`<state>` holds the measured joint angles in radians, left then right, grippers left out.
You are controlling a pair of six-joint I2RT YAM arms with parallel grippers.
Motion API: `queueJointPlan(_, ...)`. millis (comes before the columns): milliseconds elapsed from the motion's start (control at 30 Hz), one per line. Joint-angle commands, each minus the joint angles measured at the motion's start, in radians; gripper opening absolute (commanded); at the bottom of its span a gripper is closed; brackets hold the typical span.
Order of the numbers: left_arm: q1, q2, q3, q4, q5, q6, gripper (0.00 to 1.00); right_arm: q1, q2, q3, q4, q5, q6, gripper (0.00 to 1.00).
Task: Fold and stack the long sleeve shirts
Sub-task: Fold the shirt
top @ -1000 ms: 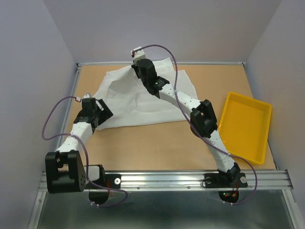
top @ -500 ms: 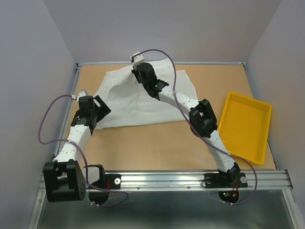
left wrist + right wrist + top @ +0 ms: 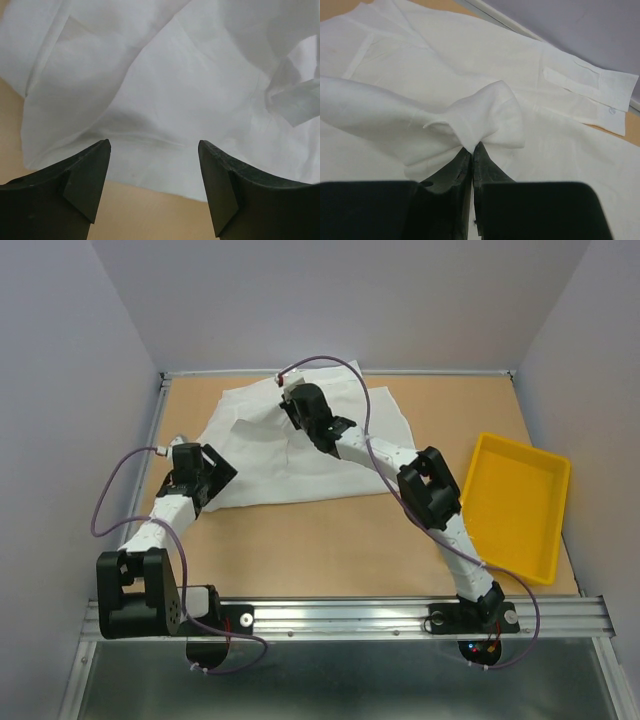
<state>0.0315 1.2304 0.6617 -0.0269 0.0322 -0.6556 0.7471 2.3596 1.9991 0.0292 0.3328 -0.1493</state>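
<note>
Table (image 3: pixel 330 540): tan board, walled on three sides, with both arm bases at its near edge. White long sleeve shirt (image 3: pixel 265 455): lies spread and wrinkled over the far left part of the table, its far edge reaching the back rail and its near hem flat on the board. Only one shirt can be made out; it is not folded. Yellow tray (image 3: pixel 512 502): sits at the right side of the table, slightly skewed, well apart from the shirt. Right gripper (image 3: pixel 472 150): reaches over the far middle of the shirt with its jaws pressed together on a bunched fold of the fabric, which puffs out above the fingertips (the pinched cloth stands raised off the layer below). Left gripper (image 3: pixel 154 144): positioned at the shirt's near left hem, jaws spread wide with nothing between them; the hem and a strip of bare table show in the gap, and contact between the fingers and the cloth cannot be determined. Sleeve cuff (image 3: pixel 590 87): lies flat near the back rail, beyond the right gripper. Cuff button (image 3: pixel 611 112): small, pale, at the cuff's end.
</note>
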Motion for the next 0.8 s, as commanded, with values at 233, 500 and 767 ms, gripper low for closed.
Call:
queueJointPlan(233,-0.007,0.037,-0.112,-0.036,-0.025,-0.111,0.77,-0.005,-0.094,-0.039,0.071,0.014,-0.006,0.08)
queueJointPlan(500,-0.004,-0.054,-0.096,-0.188,-0.198,-0.156,0.77,-0.005,-0.105,-0.031,0.078,0.048,-0.09,0.08)
queueJointPlan(767,-0.005,-0.092,-0.042,-0.131,-0.097,-0.113,0.76,-0.005,-0.16,-0.063,0.081,0.031,-0.206,0.07)
